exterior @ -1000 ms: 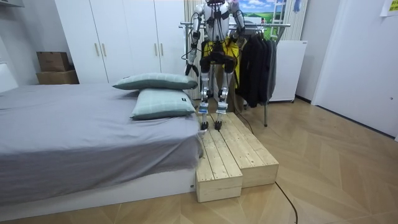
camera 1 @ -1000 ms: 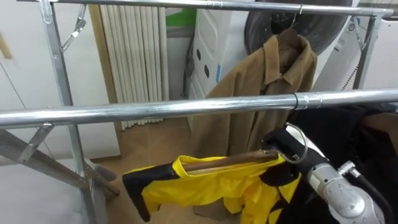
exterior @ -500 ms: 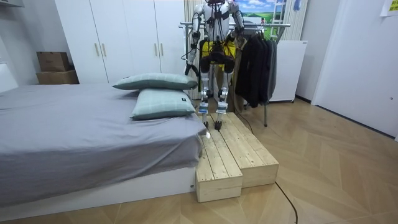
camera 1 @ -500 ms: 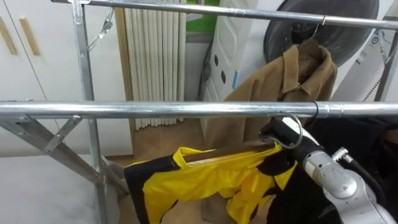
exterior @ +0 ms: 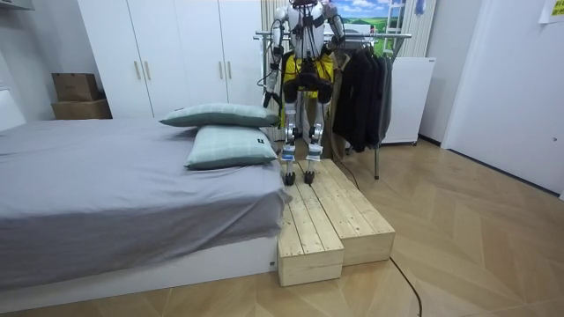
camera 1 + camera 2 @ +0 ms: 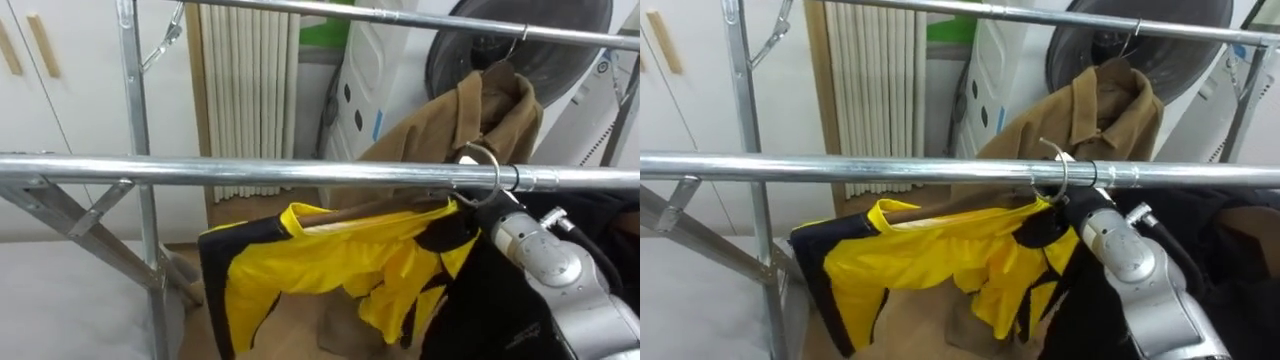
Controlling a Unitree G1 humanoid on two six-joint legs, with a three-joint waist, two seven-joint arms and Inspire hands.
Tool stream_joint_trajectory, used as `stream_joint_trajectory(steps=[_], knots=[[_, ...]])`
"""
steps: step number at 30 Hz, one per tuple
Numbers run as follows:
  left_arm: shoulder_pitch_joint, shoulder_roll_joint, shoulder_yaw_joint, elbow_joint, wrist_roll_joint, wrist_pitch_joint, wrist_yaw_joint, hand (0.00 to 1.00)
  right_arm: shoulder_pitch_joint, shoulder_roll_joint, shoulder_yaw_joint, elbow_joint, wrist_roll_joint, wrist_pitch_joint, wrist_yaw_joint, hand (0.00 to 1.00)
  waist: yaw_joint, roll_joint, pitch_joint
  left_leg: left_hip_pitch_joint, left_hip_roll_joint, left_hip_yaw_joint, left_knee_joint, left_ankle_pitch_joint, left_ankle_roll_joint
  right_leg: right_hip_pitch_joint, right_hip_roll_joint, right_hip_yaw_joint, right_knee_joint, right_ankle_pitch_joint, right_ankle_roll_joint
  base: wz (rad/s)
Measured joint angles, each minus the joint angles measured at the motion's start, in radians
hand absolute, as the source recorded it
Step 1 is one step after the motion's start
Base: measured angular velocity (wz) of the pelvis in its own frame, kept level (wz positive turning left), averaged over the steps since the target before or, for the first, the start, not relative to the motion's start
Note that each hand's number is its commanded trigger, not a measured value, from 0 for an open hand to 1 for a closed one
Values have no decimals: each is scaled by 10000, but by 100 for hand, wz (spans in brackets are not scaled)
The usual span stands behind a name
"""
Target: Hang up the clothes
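1. The robot is up on the pale wooden plank platform [image 5: 326, 211] beside the grey bed [image 5: 106, 194], facing the clothes rack.
2. The shiny yellow-and-black jersey [image 6: 330, 265] hangs just under the near chrome rail [image 6: 250, 170], draped on a slim wooden hanger [image 6: 370, 208].
3. The hanger's round wire hook [image 6: 480, 150] curls over the top of that rail. Whether it is fully seated and carrying the load, I can't say.
4. The right hand [image 6: 1085, 207] comes in from the right, tucked just beneath the hook against the jersey's black patch. It sits at the hanger's neck, clamped shut on it.
5. The jersey looks light, soft and slippery. It sits skewed, with the left sleeve spread wide and the right side bunched low, so a jolt could slide it off.
6. The place to hold is the stiff hanger neck under the hook, not the cloth, which would just slip and stretch.
7. At the far right of the near rail hang dark garments [image 6: 600, 205]. A brown collared jacket [image 6: 470, 120] hangs from the far rail [image 6: 400, 18], well behind.
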Motion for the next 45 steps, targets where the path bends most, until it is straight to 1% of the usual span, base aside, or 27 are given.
stream_joint_trajectory(steps=[6,8,10,12,15,19,21,23,26,30,33,34,38,40,41,45], knots=[[-22,4,-1,3,4,49,-43,0,-77,0,0,151,1,-3,9,100,27,-3,-2,-7,1,-23,-3,0,0,22,0,-15,-8,0,0,0],[-21,12,-1,2,0,29,-59,0,-301,-1,0,544,1,-9,82,100,27,-3,-2,-1,3,-26,-5,0,0,35,0,-30,-5,1,-1,0],[-25,19,-4,-23,1,18,-81,0,-338,0,0,692,12,-9,83,100,6,-2,-2,-6,2,-66,-4,1,-1,41,-18,-131,0,1,-1,7],[-33,19,-6,-53,1,11,-95,0,-404,0,0,834,50,-8,84,100,28,-2,-2,-8,0,-72,-4,1,-2,28,-22,-141,7,1,-1,3],[2,-14,-2,-349,0,54,-115,0,-406,-1,0,924,99,-12,133,100,57,-1,-2,-4,2,-66,-3,1,-2,21,-22,-140,4,1,-1,0],[-15,-1,-119,-644,-95,102,-268,0,-462,-1,125,1805,905,-13,337,100,115,-3,0,8,-8,-140,16,1,-1,35,-36,-175,-14,1,-1,3],[-1,20,-216,-800,-91,127,-268,0,-462,-2,385,1905,1256,-10,536,100,111,-4,2,-16,-10,-131,16,1,-1,35,-38,-171,-18,0,-1,0],[0,12,-237,-1009,-91,127,-280,0,-482,-4,602,1910,1563,-15,945,100,113,-8,4,-17,-10,-132,15,2,-2,27,-38,-149,-48,0,0,0],[-12,18,-336,-1243,-94,131,-281,0,-517,-6,766,1915,1712,-16,1310,100,104,-4,5,-8,-11,-141,18,8,-11,41,-38,-153,-57,-1,-1,0],[-30,5,-537,-1272,-94,132,-273,0,-530,-6,773,2028,1767,-27,1378,100,11,5,12,1,-16,-200,20,19,-15,126,-44,-181,-52,-1,-1,4],[-16,16,-593,-1224,-95,134,-273,0,-531,-6,772,2217,1779,-176,1373,100,-11,11,18,7,-21,-232,19,27,-16,137,-46,-221,-53,-1,-1,2],[-2,30,-589,-1174,-97,137,-273,0,-531,-10,768,2365,1794,-309,1373,100,-19,4,20,14,-29,-281,20,32,-16,154,-55,-280,-56,-1,-1,6],[59,35,-578,-1108,-90,158,-286,0,-542,-117,747,2473,1745,-332,1378,100,-14,-51,54,6,-60,-309,24,65,-21,197,-75,-251,-244,-8,-5,2],[76,47,-520,-902,-69,155,-300,0,-552,-117,699,2606,1634,-363,1377,100,36,-51,53,7,-62,-314,31,67,-24,206,-78,-248,-235,-14,-11,0],[107,103,-472,-728,-19,162,-328,0,-627,-117,696,2797,1619,-441,1376,100,34,-55,51,7,-66,-313,35,72,-32,202,-77,-224,-236,-15,-12,0],[423,258,-389,-705,-10,126,-456,0,-680,-195,610,3107,1630,-487,1358,100,84,-47,55,19,-76,-311,53,75,-34,206,-75,-177,-225,-23,-21,0]])
